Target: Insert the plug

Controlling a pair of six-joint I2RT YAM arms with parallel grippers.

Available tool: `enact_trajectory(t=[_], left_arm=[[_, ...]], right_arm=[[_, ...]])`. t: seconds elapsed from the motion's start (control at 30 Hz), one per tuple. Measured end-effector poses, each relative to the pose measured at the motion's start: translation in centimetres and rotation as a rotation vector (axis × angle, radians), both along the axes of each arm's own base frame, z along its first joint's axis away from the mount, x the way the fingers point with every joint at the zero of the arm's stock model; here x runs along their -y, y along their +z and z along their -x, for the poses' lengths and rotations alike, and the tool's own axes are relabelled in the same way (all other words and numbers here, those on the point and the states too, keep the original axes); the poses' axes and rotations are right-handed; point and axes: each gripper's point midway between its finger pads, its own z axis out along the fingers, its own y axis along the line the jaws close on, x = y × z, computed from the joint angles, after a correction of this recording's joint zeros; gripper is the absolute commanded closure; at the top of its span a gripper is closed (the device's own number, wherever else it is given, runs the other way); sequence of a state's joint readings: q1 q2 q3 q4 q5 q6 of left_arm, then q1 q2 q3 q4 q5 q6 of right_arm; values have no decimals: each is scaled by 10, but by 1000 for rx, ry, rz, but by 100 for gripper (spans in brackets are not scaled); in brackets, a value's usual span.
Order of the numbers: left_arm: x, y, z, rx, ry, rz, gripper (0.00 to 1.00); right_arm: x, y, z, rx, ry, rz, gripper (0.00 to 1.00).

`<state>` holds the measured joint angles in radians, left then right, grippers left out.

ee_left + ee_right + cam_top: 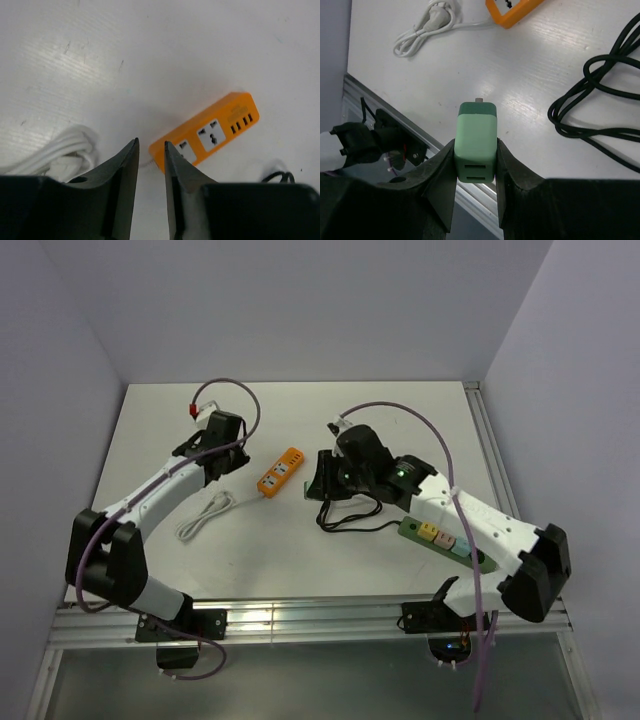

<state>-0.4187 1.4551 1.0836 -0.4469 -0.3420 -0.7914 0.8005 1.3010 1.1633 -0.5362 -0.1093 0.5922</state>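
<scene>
The green plug (476, 145) is pinched tight between the two fingers of the right gripper (476, 143), and its metal tip points away. It is not in any hole yet. The orange power strip (280, 472) lies flat on the table (400, 420), near the plug but not touching it. The left gripper (151, 142) is in the air, a little way off the strip, with only a small gap and nothing in it. I think the whole push-in job is left to do.
</scene>
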Motion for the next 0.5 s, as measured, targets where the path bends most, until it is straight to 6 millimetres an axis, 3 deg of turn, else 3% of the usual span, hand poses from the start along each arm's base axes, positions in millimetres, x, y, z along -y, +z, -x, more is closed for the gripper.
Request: enact_trajectory(t=[0.13, 0.2, 0.37, 0.5], left_arm=[[-6, -24, -34, -33, 45, 29, 86], [-5, -41, -44, -60, 49, 33, 89], [-1, -83, -47, -145, 37, 31, 97], [8, -99, -46, -161, 9, 64, 100]], right_arm=[[-12, -20, -21, -139, -2, -18, 100], [-19, -32, -30, -213, 3, -22, 100], [-40, -47, -51, -348, 3, -2, 100], [-61, -39, -71, -383, 7, -1, 100]])
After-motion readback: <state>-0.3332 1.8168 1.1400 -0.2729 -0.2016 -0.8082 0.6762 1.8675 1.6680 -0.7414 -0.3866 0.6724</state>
